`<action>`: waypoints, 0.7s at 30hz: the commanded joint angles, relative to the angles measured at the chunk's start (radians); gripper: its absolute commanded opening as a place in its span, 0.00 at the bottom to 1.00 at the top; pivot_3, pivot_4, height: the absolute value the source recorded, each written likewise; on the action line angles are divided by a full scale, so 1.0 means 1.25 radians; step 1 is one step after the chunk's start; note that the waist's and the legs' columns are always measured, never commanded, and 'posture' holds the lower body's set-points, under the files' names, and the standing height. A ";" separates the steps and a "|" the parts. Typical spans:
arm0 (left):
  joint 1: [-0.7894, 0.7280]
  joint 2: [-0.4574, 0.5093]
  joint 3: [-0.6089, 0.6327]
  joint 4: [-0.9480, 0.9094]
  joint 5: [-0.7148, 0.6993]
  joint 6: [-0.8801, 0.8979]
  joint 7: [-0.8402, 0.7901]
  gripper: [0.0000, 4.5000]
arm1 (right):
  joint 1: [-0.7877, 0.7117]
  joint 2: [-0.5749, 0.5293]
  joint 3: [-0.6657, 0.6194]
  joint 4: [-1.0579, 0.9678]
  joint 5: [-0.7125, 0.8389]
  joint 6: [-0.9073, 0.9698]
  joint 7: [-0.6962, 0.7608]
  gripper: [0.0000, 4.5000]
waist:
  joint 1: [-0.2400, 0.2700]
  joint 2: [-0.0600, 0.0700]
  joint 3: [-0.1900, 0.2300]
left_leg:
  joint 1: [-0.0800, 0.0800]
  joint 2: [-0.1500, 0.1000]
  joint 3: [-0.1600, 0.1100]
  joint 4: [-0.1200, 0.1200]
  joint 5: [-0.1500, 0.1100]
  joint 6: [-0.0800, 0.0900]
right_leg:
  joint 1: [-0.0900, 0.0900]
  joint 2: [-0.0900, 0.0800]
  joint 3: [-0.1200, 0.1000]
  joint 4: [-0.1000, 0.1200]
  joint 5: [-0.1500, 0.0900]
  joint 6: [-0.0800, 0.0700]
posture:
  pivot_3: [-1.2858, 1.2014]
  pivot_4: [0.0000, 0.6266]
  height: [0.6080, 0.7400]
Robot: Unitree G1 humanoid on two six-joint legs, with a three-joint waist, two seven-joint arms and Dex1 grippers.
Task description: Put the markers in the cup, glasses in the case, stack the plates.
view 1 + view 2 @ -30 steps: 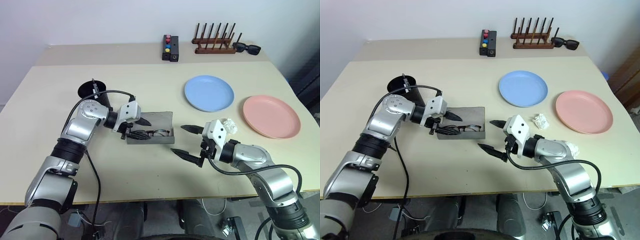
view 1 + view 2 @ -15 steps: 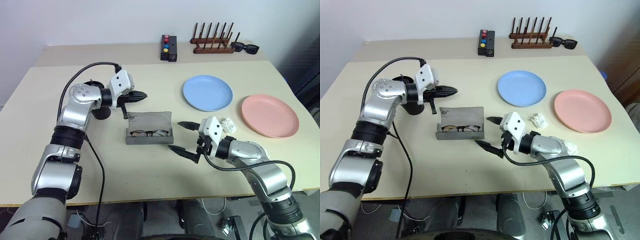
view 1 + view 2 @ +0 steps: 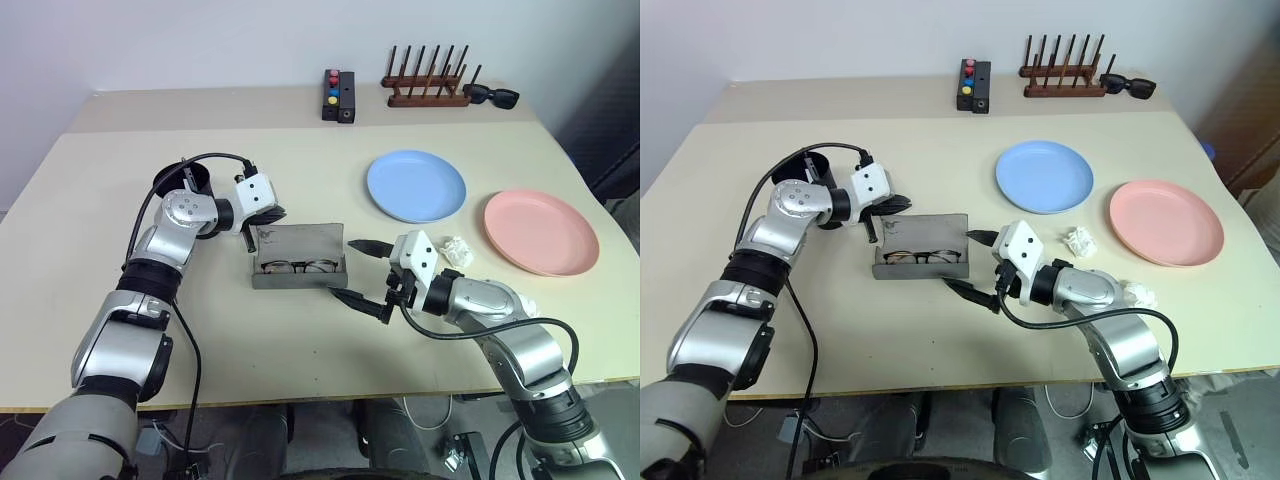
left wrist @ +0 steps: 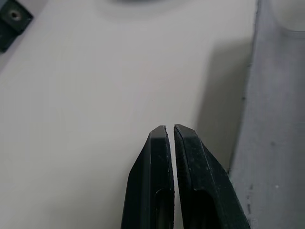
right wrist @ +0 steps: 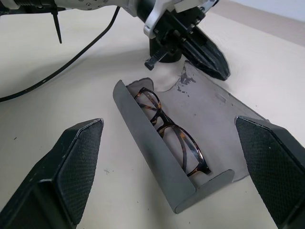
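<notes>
Brown tortoiseshell-framed glasses point(image 5: 169, 131) lie in the open grey fabric case point(image 3: 300, 258), lid unshut, left end effector point(image 4: 174, 136) clenched empty at it, right end effector point(image 3: 362, 272) released nearby, blue plate point(image 3: 416, 186) and pink plate point(image 3: 541, 232) unstacked.

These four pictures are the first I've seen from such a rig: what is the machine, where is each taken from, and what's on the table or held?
It is a humanoid robot with two arms, each ending in a two-fingered black gripper. Two pictures come from its head, looking down over the table; the other two from cameras on its wrists. The left gripper is shut and empty at the far edge of the open grey case; the right gripper is wide open, holding nothing. The glasses lie in the case. Also there: a black cup, a blue plate, a pink plate, crumpled paper, a wooden rack, black sunglasses and a button box.
</notes>
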 commanded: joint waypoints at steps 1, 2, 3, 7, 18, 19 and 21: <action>0.029 0.038 0.024 -0.080 -0.059 0.030 -0.095 0.05 | -0.007 0.003 -0.007 -0.012 0.001 -0.011 -0.001 1.00 | -0.001 0.000 0.000 | 0.000 0.000 0.000 0.000 0.000 0.000 | 0.000 0.000 0.000 0.000 0.000 0.000 | 0.52 0.24 0.99; 0.041 0.049 0.025 -0.100 -0.069 0.038 -0.117 0.05 | -0.007 0.003 -0.008 -0.011 0.001 -0.012 -0.001 1.00 | -0.002 0.000 0.000 | 0.000 0.000 0.000 0.000 0.000 0.000 | 0.000 0.000 0.000 0.000 0.000 0.000 | 0.52 0.24 0.99; 0.053 0.059 0.024 -0.118 -0.076 0.045 -0.134 0.05 | -0.007 0.002 -0.008 -0.010 0.000 -0.013 0.000 1.00 | -0.002 0.000 0.000 | 0.000 0.000 0.000 0.000 0.000 0.000 | 0.000 0.000 0.000 0.000 0.000 0.000 | 0.52 0.24 0.99; 0.099 0.085 0.028 -0.194 -0.108 0.072 -0.175 0.05 | -0.010 0.002 -0.007 -0.006 0.000 -0.014 0.003 1.00 | 0.000 0.000 0.000 | 0.000 0.000 0.000 0.000 0.000 0.000 | 0.000 0.000 0.000 0.000 0.000 0.000 | 0.52 0.24 0.99; 0.234 0.115 0.020 -0.387 -0.125 0.128 -0.170 0.05 | -0.024 0.002 -0.004 0.011 -0.007 -0.019 0.010 1.00 | 0.002 0.000 0.000 | 0.000 0.000 0.000 0.000 0.000 0.000 | 0.000 0.000 0.000 0.000 -0.001 -0.003 | 0.52 0.24 0.99; 0.231 0.103 0.035 -0.387 -0.133 0.129 -0.147 0.05 | -0.030 0.003 -0.006 0.017 -0.013 -0.023 0.006 1.00 | 0.002 0.000 0.000 | 0.000 0.000 0.000 0.000 0.000 0.000 | 0.000 0.000 0.000 0.000 -0.002 -0.003 | 0.52 0.24 0.99; 0.224 0.085 0.065 -0.395 -0.159 0.147 -0.113 0.05 | -0.046 0.000 -0.010 0.035 -0.034 -0.031 -0.005 1.00 | 0.003 0.000 0.000 | 0.000 0.000 0.000 0.000 0.000 0.000 | 0.000 0.000 0.000 0.000 -0.002 -0.003 | 0.52 0.24 0.99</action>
